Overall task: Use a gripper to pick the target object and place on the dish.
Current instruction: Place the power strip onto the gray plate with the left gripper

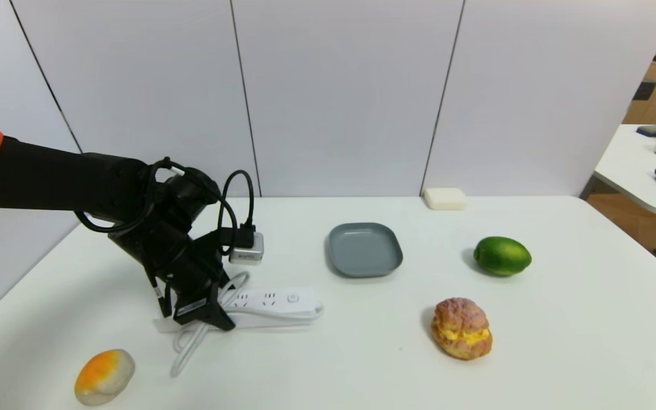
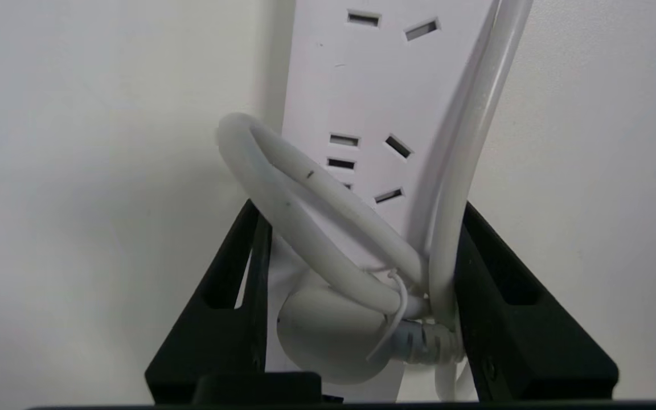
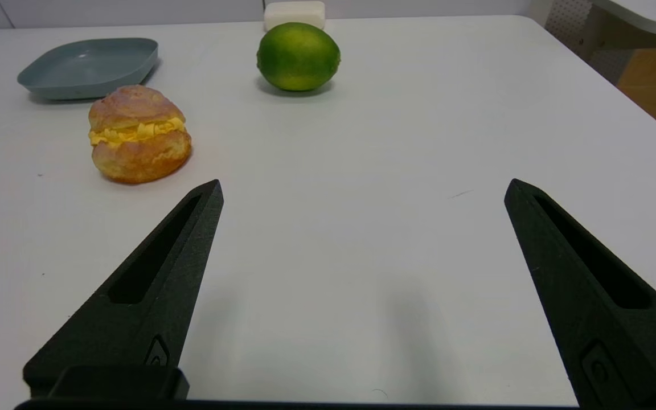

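The target object, a long white power strip (image 1: 274, 300), lies on the white table left of centre, its bundled cord (image 1: 191, 341) trailing toward the front edge. My left gripper (image 1: 214, 319) reaches down over the strip's cord end. In the left wrist view the left gripper (image 2: 359, 206) is shut on the power strip (image 2: 362, 102), its black fingers pressing both long sides, with the cord loop and plug (image 2: 328, 336) between them. The grey-blue dish (image 1: 365, 249) sits empty behind and to the right of the strip. My right gripper (image 3: 365, 183) hovers open over bare table, holding nothing.
A green lime (image 1: 502, 255) and a cream puff (image 1: 461, 328) lie right of the dish. A white soap-like block (image 1: 445, 199) rests at the back edge. An orange-and-white bun (image 1: 104, 376) lies at the front left. A second table (image 1: 635, 171) stands far right.
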You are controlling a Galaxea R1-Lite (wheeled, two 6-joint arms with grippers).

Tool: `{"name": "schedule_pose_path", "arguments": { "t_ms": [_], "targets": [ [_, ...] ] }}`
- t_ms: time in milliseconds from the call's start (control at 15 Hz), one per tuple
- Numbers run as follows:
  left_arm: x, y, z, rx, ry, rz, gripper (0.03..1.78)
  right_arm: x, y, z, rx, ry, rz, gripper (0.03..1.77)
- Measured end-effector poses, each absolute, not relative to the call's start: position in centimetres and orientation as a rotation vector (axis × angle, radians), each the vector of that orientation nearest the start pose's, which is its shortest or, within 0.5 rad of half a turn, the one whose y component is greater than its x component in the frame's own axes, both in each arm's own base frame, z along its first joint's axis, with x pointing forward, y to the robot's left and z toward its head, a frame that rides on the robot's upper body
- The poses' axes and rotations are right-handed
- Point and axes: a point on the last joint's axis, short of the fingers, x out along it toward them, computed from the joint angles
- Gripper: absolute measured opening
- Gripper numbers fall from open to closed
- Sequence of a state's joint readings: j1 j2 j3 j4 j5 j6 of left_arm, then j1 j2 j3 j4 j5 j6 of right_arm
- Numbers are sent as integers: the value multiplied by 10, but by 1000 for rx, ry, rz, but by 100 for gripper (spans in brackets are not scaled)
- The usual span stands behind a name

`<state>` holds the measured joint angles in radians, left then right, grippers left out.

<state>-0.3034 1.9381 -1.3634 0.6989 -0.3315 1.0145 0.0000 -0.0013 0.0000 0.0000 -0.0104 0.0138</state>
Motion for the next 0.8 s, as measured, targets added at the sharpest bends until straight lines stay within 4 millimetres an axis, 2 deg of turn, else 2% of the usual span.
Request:
{"name": "schedule_pose_path", "arguments": {
  "t_ms": [800],
  "targets": [
    [300,-103,168,834,838,-1129,88,-23,0,75,14,-1,-11,171]
  ]
}}
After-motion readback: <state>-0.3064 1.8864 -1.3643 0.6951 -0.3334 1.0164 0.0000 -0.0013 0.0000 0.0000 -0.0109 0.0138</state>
